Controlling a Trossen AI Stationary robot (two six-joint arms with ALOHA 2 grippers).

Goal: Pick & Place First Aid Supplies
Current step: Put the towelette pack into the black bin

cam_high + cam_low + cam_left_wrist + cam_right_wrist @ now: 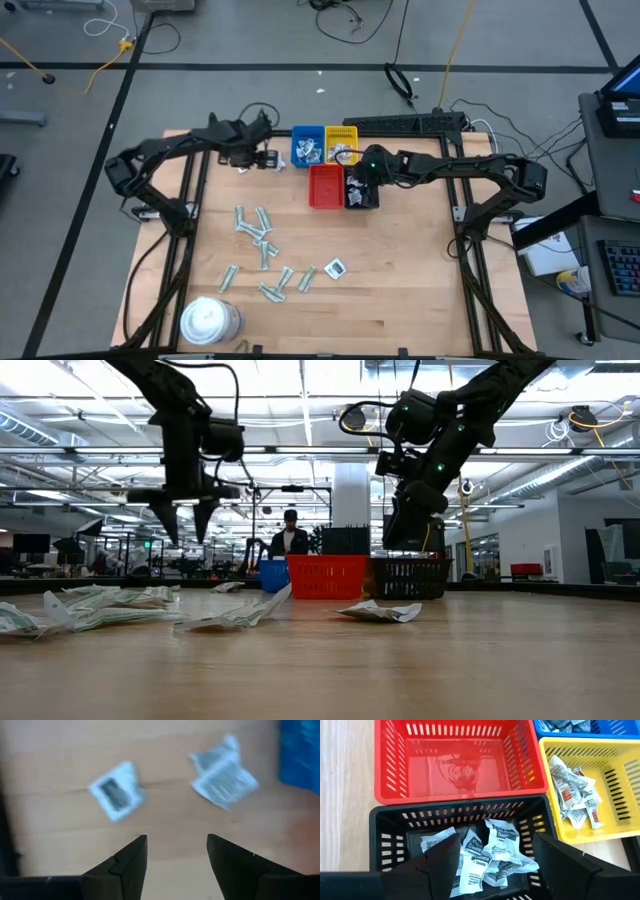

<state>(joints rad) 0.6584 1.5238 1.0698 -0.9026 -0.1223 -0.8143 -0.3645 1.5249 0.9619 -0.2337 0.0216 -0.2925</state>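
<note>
While the right gripper (492,865) hangs empty, fingers apart, over the black slotted plastic basket (385,827), the left gripper (176,852), fingers apart, should centre over one white square wrapped packet (116,795) on the table (50,760).

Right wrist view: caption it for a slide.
Open right tool above black tray of white packets; red tray empty.

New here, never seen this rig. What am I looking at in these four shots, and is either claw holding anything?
It is a two-armed robot at a wooden table. One camera looks down from above, one sits at table height, and one rides on each wrist. The left gripper hangs open and empty over two white packets beside the blue tray. The right gripper is open above the black tray, which holds white packets. The yellow tray holds packets too; the red tray is empty. More packets and a white tub lie on the table.
</note>
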